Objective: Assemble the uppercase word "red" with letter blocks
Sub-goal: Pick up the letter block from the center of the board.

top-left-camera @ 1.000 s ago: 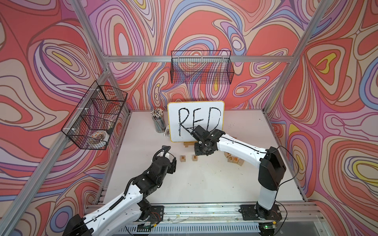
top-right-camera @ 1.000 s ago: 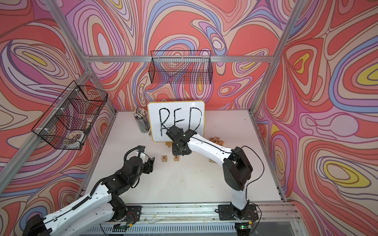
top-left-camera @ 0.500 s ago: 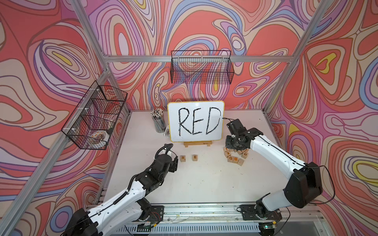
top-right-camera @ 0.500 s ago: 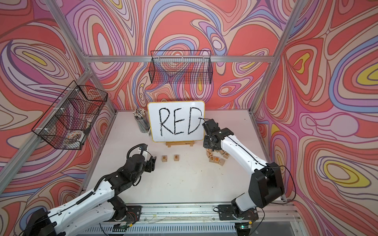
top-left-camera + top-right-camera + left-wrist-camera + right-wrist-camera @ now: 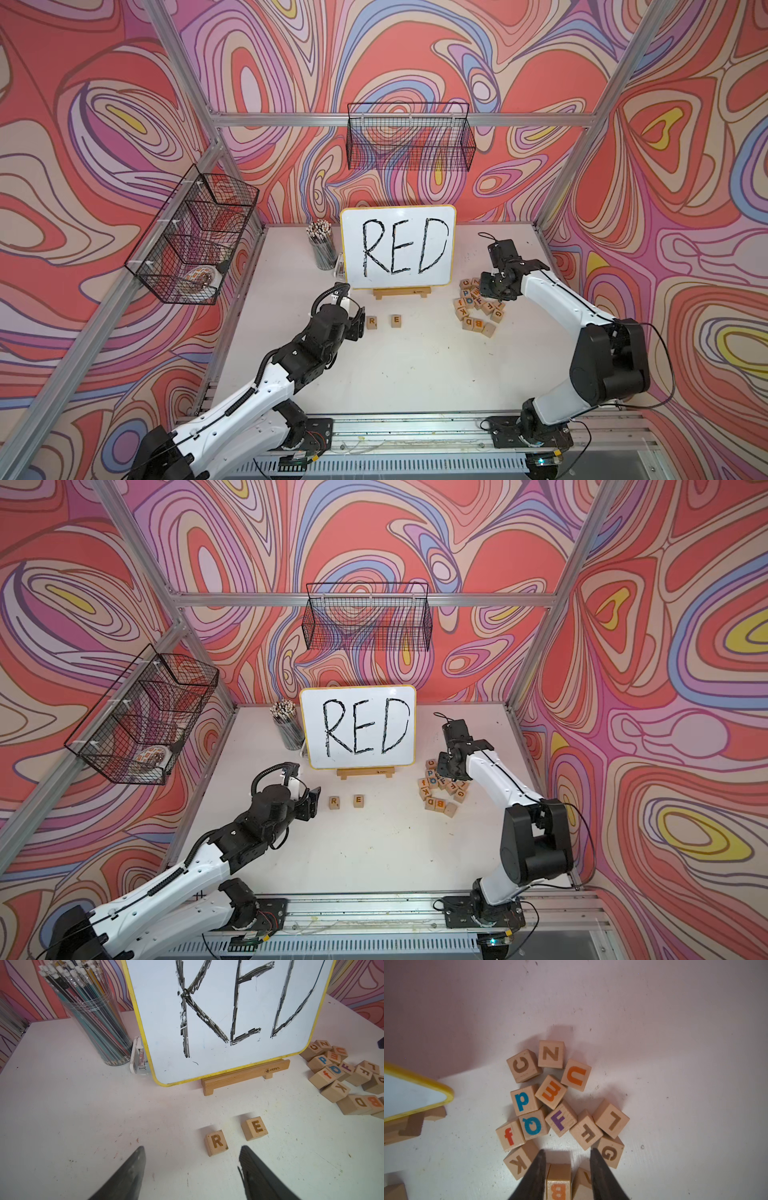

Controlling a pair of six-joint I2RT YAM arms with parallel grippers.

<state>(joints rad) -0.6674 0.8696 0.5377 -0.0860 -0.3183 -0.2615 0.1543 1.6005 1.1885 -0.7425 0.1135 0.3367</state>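
The R block (image 5: 372,321) (image 5: 216,1142) and the E block (image 5: 397,320) (image 5: 254,1128) lie side by side in front of the whiteboard, a small gap between them. The D block (image 5: 360,1102) (image 5: 469,322) sits at the near edge of the block pile, beside an orange B block (image 5: 558,1180). My left gripper (image 5: 359,322) (image 5: 192,1148) hovers open just left of the R block, nothing between its fingers. My right gripper (image 5: 489,291) (image 5: 566,1150) is over the pile, its jaws a block's width apart and empty, well above the blocks.
The yellow-rimmed whiteboard (image 5: 398,247) reading RED stands on a wooden easel (image 5: 401,291). A pencil cup (image 5: 323,247) is left of it. Several other letter blocks (image 5: 550,1093) make up the pile (image 5: 478,303). Wire baskets (image 5: 409,137) (image 5: 191,237) hang on the walls.
My right arm swung from in front of the whiteboard to the right and now sits over the block pile, its jaws narrower. The left arm barely moved.
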